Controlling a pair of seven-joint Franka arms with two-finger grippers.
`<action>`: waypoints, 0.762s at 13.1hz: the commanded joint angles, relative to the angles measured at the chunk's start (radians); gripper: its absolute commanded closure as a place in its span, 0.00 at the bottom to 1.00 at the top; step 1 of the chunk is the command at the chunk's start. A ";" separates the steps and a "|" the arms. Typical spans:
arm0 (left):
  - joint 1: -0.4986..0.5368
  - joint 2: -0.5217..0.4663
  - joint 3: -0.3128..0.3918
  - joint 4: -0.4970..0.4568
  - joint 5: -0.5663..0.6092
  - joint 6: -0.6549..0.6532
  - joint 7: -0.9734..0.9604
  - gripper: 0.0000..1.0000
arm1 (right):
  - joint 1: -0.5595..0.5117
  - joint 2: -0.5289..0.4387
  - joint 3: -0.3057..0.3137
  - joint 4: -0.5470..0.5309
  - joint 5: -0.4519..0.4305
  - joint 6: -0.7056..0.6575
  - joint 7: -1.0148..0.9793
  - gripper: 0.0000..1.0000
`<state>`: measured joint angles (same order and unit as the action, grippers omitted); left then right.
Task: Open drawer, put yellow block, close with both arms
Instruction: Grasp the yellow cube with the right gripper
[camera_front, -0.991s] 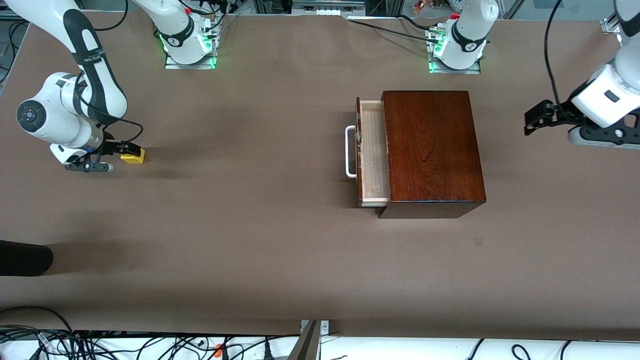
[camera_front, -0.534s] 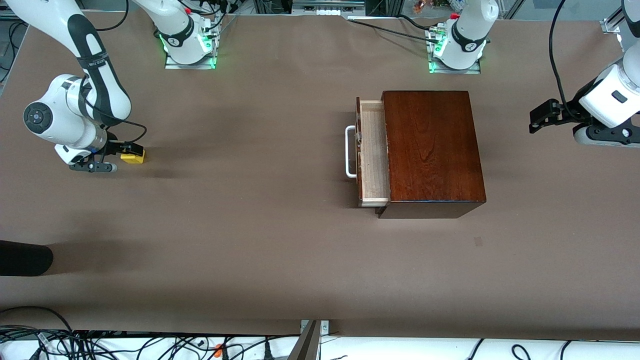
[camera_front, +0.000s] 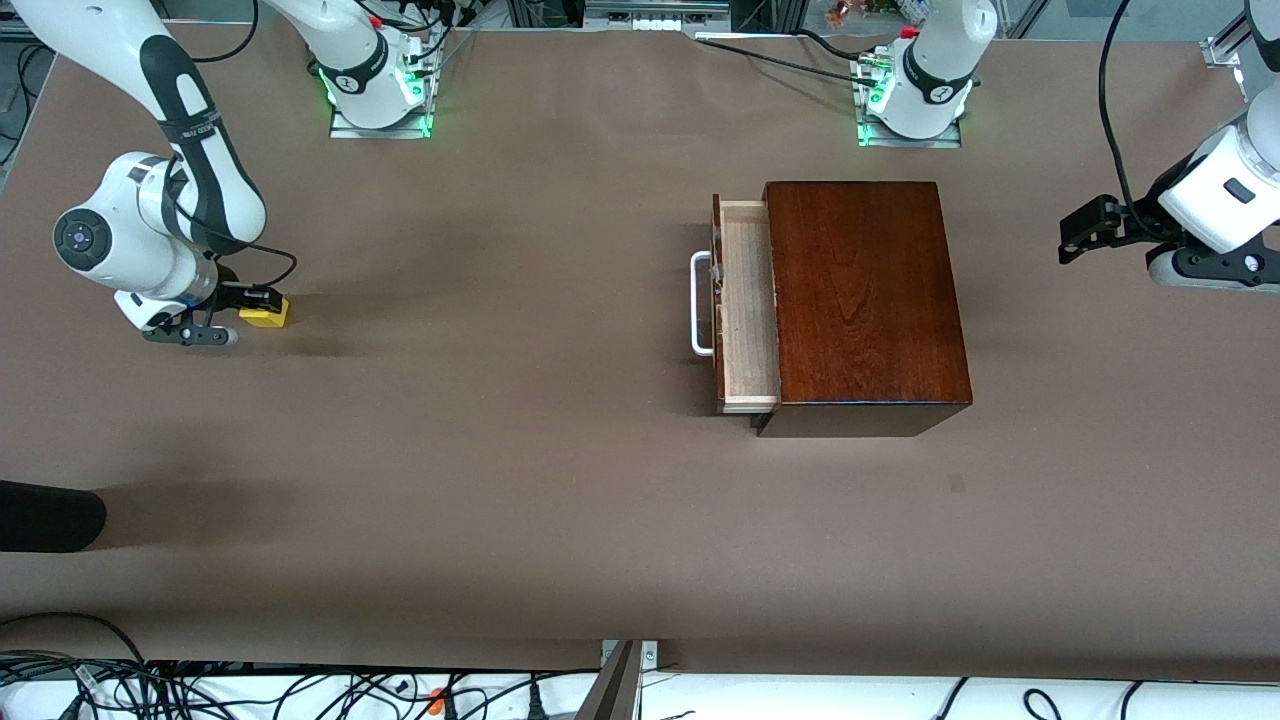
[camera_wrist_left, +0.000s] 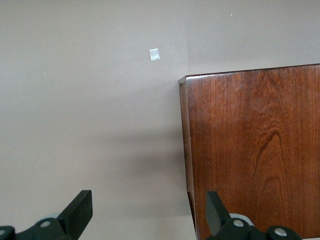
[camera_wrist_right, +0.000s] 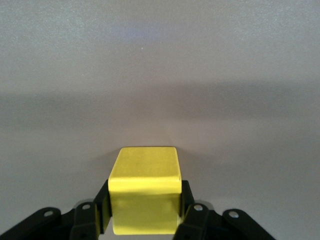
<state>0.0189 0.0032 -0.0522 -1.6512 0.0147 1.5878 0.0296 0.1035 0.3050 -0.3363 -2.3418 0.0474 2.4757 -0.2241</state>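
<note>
In wooden box (camera_front: 865, 300), drawer (camera_front: 748, 300) open, empty

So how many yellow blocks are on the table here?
1. The yellow block sits at the right arm's end of the table, gripped by the right end effector. The drawer's covered part could hide more.

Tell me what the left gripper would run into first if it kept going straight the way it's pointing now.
Probably the bare table. The left gripper, open, points down at it just beside the wooden box. One finger lines up close to the box's edge, so it might clip that first; depth is unclear.
</note>
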 joint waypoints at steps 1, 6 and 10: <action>0.003 -0.009 -0.001 -0.002 -0.005 -0.005 0.023 0.00 | 0.002 -0.013 -0.001 0.001 0.014 -0.006 -0.034 0.70; 0.003 0.001 -0.003 -0.002 -0.005 0.004 0.021 0.00 | 0.004 -0.104 0.049 0.222 0.008 -0.378 -0.040 0.70; 0.003 0.017 -0.003 0.007 -0.005 0.041 0.021 0.00 | 0.005 -0.122 0.113 0.389 0.012 -0.538 -0.069 0.70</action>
<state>0.0188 0.0146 -0.0530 -1.6514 0.0147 1.6079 0.0296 0.1115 0.1889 -0.2707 -2.0013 0.0476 1.9844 -0.2787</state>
